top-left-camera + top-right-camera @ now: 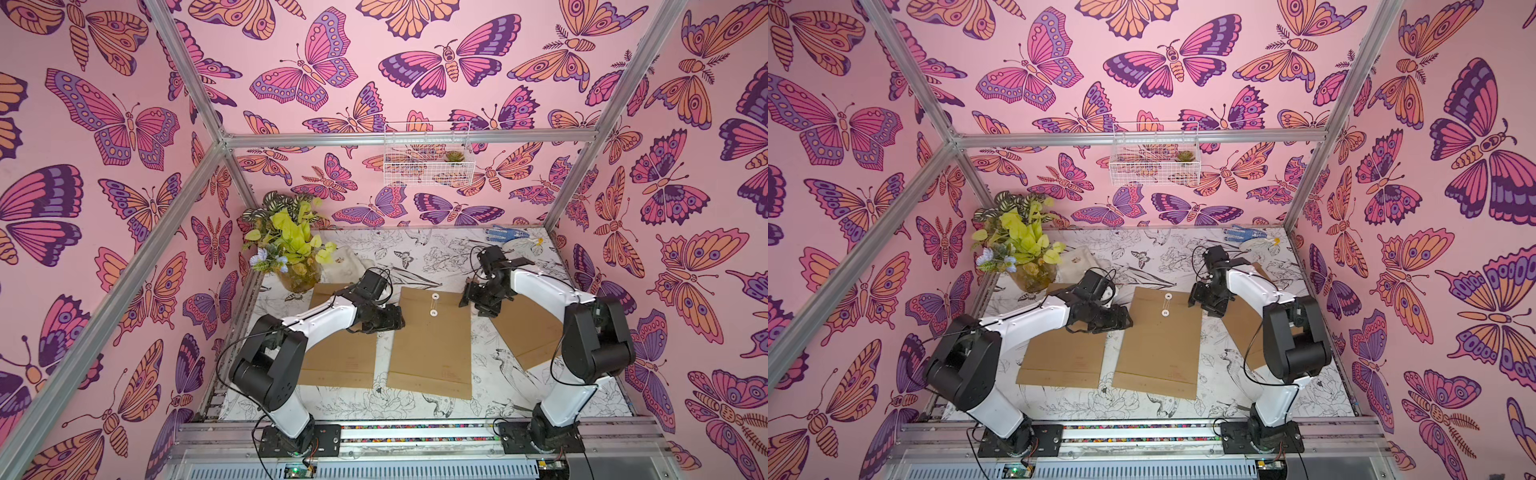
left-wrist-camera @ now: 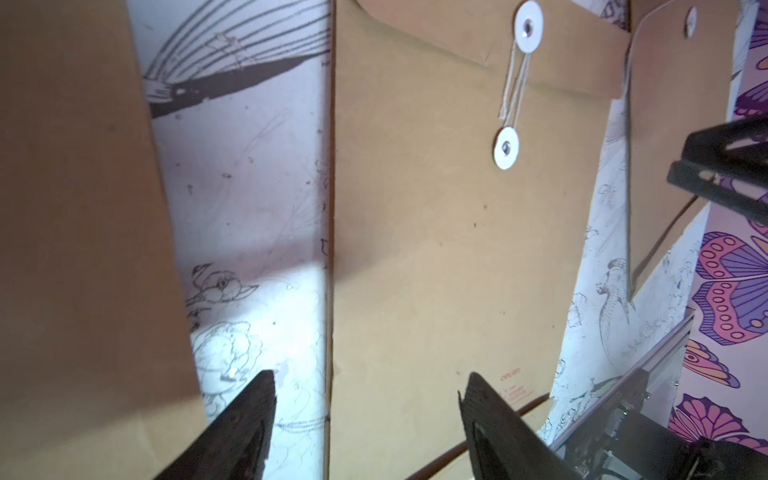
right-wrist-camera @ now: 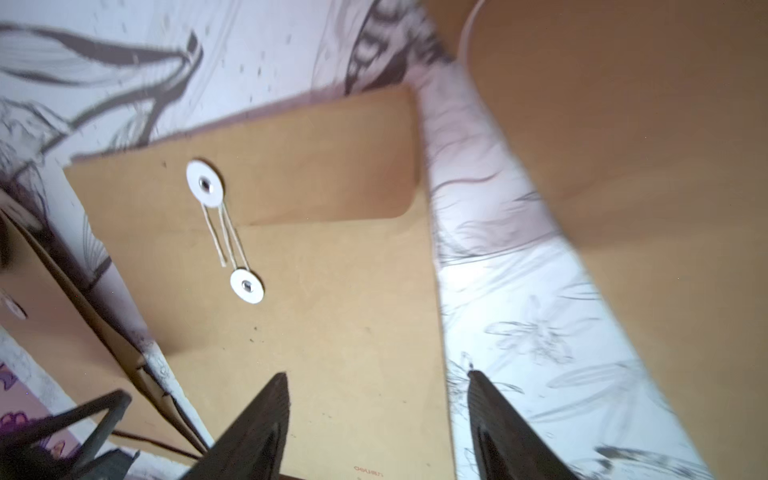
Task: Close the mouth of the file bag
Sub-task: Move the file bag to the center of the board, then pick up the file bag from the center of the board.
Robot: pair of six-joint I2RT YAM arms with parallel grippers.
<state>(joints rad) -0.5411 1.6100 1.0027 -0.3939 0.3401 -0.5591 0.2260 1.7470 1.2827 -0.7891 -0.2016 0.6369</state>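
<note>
Middle file bag [image 1: 430,345] lies flat at the centre of the surface [image 1: 440,253], mouth end away from the arm bases. Its flap [image 3: 291,166] is folded down over the body. String [image 2: 515,83] runs from the upper disc [image 2: 528,27] on the flap down to the lower disc [image 2: 506,148] on the body; in the right wrist view one strand ends short of that disc. Left tool [image 2: 368,382] sits over the bag's left long edge, jaws spread, nothing between them: one jaw over the bag, the other over the bare strip toward the second bag [image 1: 338,357] just left of it. Right tool [image 3: 377,376] is at the bag's right edge near the flap, also spread and empty, straddling that edge. Third bag [image 1: 528,332] lies angled to the right of the middle file bag, partly under the right arm. Potted plant [image 1: 291,249] stands beyond the bag's far-left corner.
</note>
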